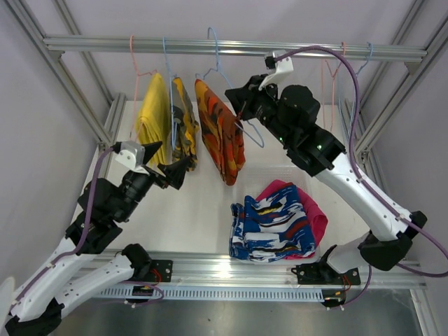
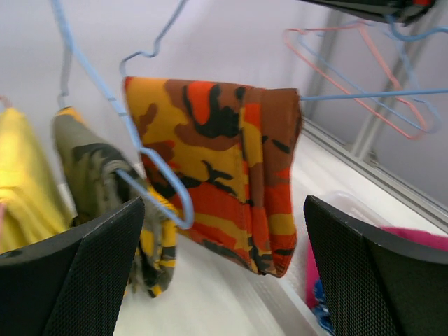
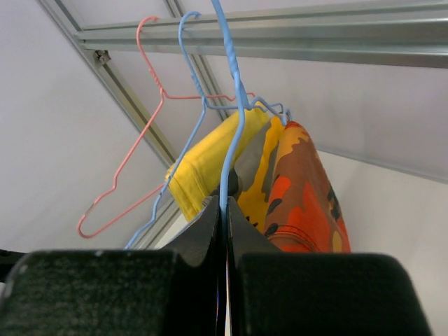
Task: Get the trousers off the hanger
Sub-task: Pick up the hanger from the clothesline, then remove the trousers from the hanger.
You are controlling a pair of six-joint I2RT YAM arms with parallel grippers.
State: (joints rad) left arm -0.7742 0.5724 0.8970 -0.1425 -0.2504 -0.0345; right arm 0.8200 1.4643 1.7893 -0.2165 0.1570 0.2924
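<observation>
The orange camouflage trousers hang folded over a blue hanger held off the rail. My right gripper is shut on that hanger's wire, just right of the trousers. The olive-yellow camouflage trousers and the yellow trousers hang to their left. The blue patterned trousers lie on the table on top of the magenta-pink trousers. My left gripper is open and empty, below and in front of the hanging trousers.
The metal rail spans the back of the frame. Empty pink and blue hangers hang at its right end. A pink hanger holds the yellow trousers. Frame posts stand on both sides.
</observation>
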